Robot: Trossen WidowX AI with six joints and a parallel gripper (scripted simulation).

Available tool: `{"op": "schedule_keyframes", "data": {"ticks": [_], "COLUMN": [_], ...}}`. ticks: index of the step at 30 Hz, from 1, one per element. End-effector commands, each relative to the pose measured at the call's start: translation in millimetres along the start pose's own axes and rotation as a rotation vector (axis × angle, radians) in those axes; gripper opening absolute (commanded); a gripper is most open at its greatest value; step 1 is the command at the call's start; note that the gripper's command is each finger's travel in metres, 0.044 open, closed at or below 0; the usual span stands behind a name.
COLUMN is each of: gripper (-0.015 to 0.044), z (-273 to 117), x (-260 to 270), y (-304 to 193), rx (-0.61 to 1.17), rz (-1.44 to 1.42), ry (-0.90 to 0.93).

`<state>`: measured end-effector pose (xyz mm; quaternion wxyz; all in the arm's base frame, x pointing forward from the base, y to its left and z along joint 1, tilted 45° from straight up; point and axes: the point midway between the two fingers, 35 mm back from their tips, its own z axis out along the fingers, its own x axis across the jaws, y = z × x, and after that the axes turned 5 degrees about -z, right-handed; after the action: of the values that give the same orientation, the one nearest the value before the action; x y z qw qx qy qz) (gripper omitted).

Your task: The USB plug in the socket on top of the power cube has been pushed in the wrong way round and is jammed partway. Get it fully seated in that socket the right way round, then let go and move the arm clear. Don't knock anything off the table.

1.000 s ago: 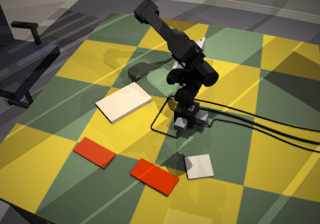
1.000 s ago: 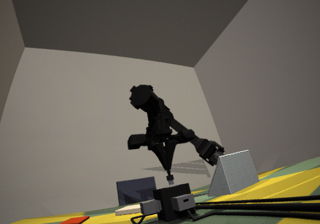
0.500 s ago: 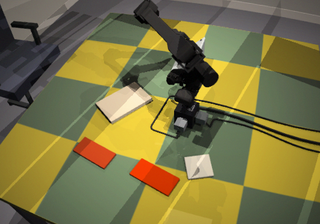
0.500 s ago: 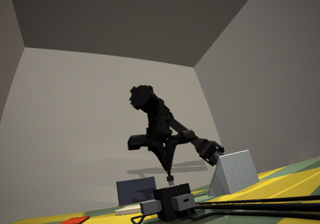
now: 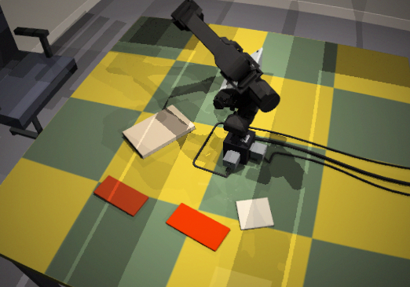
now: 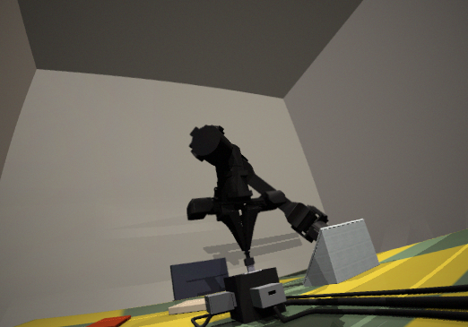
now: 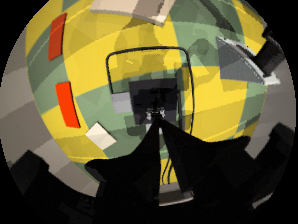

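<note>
Black and narrow, my pincer [image 6: 247, 254] grips the small grey USB plug [image 6: 251, 266] upright, its long axis vertical, directly above the black power cube [image 6: 244, 289] near the counter's [image 5: 353, 222] middle.

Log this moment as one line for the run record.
claw: shut on USB plug | plug: just above power cube top, not seated | arm: upright over cube | side plugs: in place

A yellow-and-green checked tabletop [image 5: 353, 136] carries two flat orange-red cards [image 5: 198, 226], a black power cube [image 6: 244, 291] and a grey wedge [image 6: 342, 251].
</note>
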<state>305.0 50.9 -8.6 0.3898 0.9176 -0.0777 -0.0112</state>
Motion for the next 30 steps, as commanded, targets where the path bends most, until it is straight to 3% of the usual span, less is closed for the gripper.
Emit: {"op": "schedule_keyframes", "data": {"ticks": [1,30], "gripper": [0.0000,0.0000], "z": [1.8,5.3], "x": [-0.6,-0.6], "y": [0.5,0.4], "rx": [-0.006,-0.006], "rz": [-0.006,-0.006], "ry": [0.001,0.001]}}
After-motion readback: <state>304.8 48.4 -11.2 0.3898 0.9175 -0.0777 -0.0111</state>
